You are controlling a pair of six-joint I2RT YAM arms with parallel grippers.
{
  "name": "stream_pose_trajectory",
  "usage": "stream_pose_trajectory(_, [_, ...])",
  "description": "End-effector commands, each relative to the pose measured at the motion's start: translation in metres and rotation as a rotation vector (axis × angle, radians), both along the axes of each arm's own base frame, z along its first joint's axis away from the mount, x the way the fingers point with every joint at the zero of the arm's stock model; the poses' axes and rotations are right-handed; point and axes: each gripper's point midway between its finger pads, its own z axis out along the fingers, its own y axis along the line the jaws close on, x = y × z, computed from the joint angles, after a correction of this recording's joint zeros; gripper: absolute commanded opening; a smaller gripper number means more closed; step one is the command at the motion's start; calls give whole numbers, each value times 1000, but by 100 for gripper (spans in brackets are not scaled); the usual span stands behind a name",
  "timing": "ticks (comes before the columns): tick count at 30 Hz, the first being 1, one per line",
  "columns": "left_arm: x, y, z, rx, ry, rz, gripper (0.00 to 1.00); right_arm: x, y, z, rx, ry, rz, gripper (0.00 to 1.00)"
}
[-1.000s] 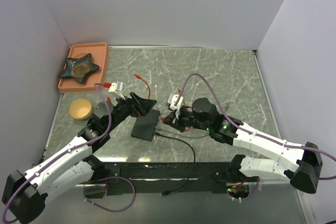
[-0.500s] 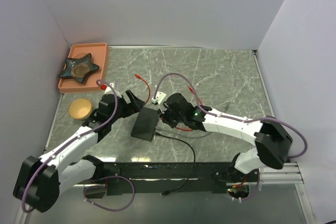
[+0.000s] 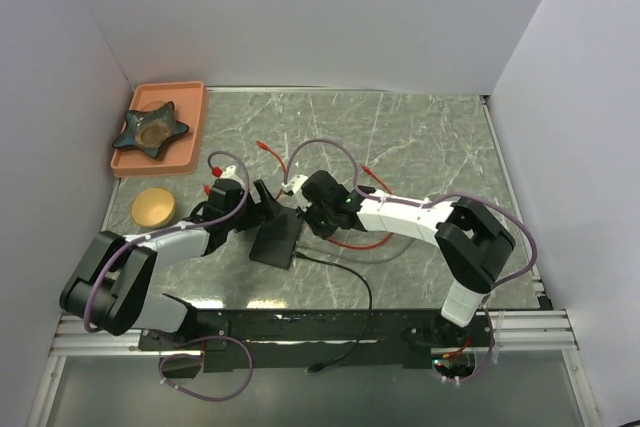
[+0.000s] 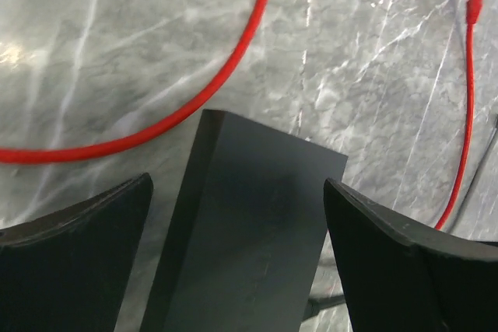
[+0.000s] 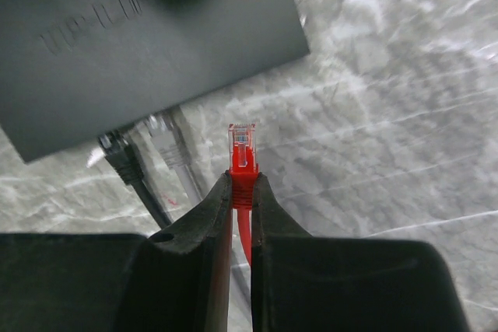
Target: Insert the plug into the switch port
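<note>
Pincer (image 5: 241, 185) on plug (image 5: 242, 150); dish (image 3: 150, 130) in tray (image 3: 192, 154)

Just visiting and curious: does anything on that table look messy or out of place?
Nothing looks spilled or broken. Only the cables sprawl in loose loops over the table, and the black box lies askew to its edges.
</note>
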Motion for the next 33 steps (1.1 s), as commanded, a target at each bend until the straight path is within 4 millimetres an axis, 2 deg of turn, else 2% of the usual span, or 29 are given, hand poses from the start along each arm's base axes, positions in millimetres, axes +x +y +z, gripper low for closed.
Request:
stream_pose_trajectory(1, [7,-22,4,-22,-52,-64,98,-1,0,1,-16,25,9,0])
stream_pose_trajectory(4, [8,-30,2,-13,-57,-77,99,-8,-2,-8,-45,65,14,0])
stream_pose_trajectory(9, [7,-47,15,-78,-86,-134,98,-27,1,-24,-85,136,57,0])
stream_pose_trajectory(11, [5,-50,25,-111,-124,-143,98,-34,3,-28,-91,158,78,0])
stream_pose_trajectory(14, [3,-46,27,-106,-119,-126,99,-38,2,-31,-101,150,81,0])
stream_pose_trajectory(22, [4,-40,18,-50,-95,-112,97,-27,10,-16,-43,85,63,0])
stream_pose_trajectory(27, [3,-36,16,-38,-92,-102,90,-21,19,-11,-14,75,52,0])
stream_pose_trajectory(33, [2,-28,15,-5,-103,-90,77,-14,27,-8,3,70,36,0])
